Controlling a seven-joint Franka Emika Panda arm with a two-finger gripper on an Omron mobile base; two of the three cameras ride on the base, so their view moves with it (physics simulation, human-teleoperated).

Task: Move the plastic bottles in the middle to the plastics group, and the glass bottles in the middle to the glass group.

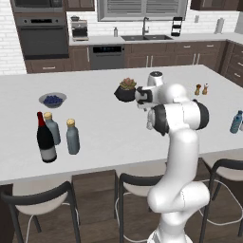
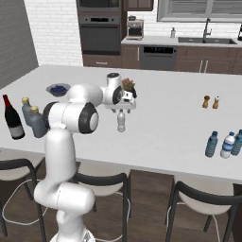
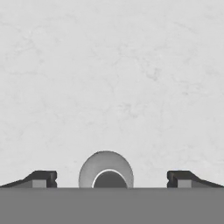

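The gripper (image 3: 109,179) hangs spread wide over a small pale bottle (image 2: 121,121) standing mid-tabletop (image 2: 160,127) (cap seen from above); an off-centre descent could topple it.

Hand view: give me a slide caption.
Open claw poised directly above an upright bottle on the white counter.

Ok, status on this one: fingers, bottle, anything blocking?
Gripper open, fingers wide, hovering above small clear grey-capped bottle standing mid-counter. Bottle not yet gripped. Dark potted succulent close behind; otherwise nothing in the way.
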